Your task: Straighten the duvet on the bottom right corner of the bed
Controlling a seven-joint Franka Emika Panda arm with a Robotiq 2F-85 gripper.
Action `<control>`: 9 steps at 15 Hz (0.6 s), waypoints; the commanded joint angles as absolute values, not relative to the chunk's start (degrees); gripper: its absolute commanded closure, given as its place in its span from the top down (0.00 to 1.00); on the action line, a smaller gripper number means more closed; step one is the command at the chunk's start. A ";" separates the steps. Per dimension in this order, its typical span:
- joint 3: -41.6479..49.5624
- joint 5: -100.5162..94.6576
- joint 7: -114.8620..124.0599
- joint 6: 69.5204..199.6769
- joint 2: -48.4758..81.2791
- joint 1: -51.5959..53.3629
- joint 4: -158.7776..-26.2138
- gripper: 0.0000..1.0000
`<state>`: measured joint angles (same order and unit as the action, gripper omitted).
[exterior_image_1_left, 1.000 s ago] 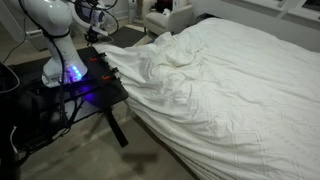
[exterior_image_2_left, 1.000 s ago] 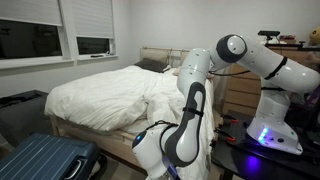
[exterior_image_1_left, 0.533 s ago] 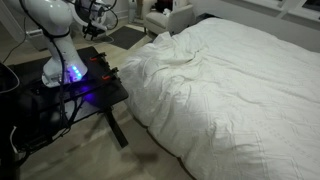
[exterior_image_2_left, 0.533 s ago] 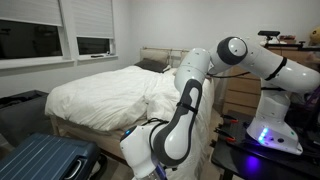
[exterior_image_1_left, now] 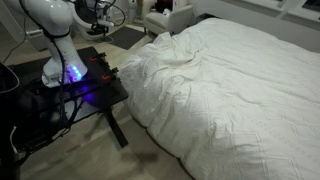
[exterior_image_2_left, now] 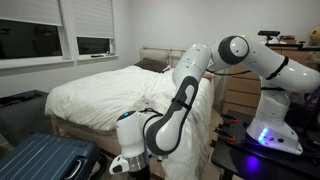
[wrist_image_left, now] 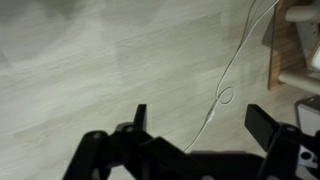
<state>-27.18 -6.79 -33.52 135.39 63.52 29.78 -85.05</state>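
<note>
White quilted duvet (exterior_image_2_left: 100, 95) is spread along the bed (exterior_image_2_left: 152, 53), rumpled at the robot's end. The jaws are held wide apart (nothing gripped, only floor (wrist_image_left: 100, 60) beneath); the duvet is out of the wrist view.

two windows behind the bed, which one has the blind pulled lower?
The narrower window nearer the headboard: its blind leaves only a short dark strip of glass. The wider window shows a much taller dark pane.

The arm (exterior_image_2_left: 185, 95) bends forward and low, its hand (wrist_image_left: 200, 120) facing downward with fingers (wrist_image_left: 262, 122) spread wide apart.
</note>
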 commanded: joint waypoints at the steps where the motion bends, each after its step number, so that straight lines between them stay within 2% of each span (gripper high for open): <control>1: -23.18 -8.11 -24.94 140.83 58.74 30.05 -88.63 1.00; 9: -12.37 -9.97 -4.53 148.96 50.99 31.64 -94.34 1.00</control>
